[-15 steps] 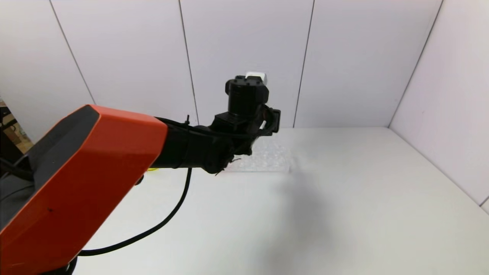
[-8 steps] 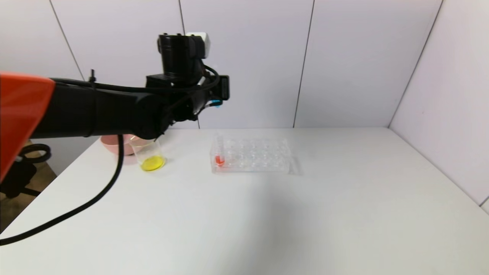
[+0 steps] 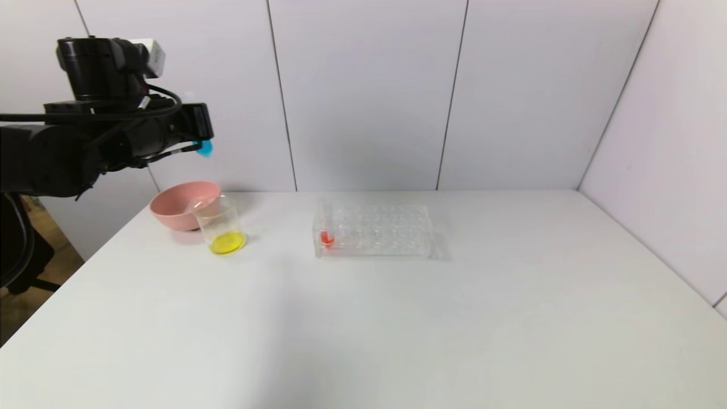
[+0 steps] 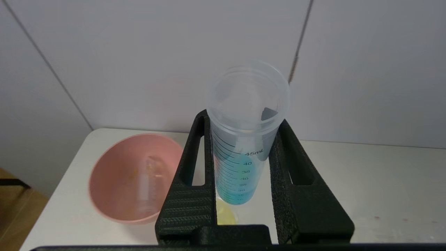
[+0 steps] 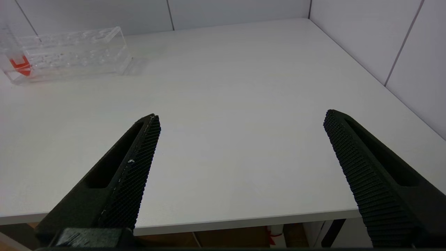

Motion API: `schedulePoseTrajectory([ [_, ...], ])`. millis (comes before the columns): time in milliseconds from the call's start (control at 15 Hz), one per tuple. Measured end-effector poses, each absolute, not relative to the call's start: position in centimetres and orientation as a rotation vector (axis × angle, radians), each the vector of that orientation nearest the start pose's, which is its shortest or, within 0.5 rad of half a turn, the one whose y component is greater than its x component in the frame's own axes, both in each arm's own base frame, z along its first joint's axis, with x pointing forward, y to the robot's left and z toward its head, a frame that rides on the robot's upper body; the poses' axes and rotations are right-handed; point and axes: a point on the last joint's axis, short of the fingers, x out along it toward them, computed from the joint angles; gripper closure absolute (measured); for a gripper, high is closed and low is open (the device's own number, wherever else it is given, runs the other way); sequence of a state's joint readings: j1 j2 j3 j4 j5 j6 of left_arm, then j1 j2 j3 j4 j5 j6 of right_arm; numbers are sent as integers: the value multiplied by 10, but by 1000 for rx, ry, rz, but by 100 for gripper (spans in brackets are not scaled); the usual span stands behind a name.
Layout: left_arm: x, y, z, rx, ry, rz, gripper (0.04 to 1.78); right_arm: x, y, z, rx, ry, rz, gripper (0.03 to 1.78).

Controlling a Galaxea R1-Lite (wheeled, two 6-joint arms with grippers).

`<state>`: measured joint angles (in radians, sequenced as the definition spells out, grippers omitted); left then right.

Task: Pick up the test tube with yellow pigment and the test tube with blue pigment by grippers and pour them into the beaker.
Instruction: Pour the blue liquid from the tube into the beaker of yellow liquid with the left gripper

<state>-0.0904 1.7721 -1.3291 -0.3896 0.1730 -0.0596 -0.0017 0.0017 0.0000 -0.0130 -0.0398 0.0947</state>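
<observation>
My left gripper (image 3: 196,132) is high above the table's far left, over the pink bowl and the beaker. It is shut on the test tube with blue pigment (image 3: 205,149), whose blue tip pokes out. In the left wrist view the gripper (image 4: 243,120) clamps the graduated tube (image 4: 240,157) upright, with blue liquid at its bottom. The beaker (image 3: 222,230) stands beside the bowl with yellow liquid in its base, and shows below the tube in the left wrist view (image 4: 226,215). No tube holding yellow liquid shows. My right gripper (image 5: 242,115) is open and empty near the table's front edge.
A pink bowl (image 3: 173,215) sits at the far left, touching the beaker; a clear emptied tube (image 4: 148,184) lies in it. A clear many-holed rack (image 3: 386,233) stands mid-table with a red-liquid tube (image 3: 326,236) at its left end. White walls close the back and right.
My left arm has swung left and upward from over the rack to above the bowl and beaker, carrying the blue tube. The rack, beaker and bowl came into view.
</observation>
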Motion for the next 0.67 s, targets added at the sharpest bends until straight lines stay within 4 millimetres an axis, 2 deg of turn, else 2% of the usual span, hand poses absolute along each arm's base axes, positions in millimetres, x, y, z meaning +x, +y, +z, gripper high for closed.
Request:
schedulePoseTrajectory([
  [267, 344, 24, 279, -61, 63, 132, 137, -23, -1, 77, 95, -13, -41, 10],
  [467, 340, 43, 278, -61, 70, 151, 137, -23, -1, 77, 95, -13, -40, 10],
  [667, 338, 53, 272, -64, 88, 173, 137, -23, -1, 77, 95, -13, -41, 10],
])
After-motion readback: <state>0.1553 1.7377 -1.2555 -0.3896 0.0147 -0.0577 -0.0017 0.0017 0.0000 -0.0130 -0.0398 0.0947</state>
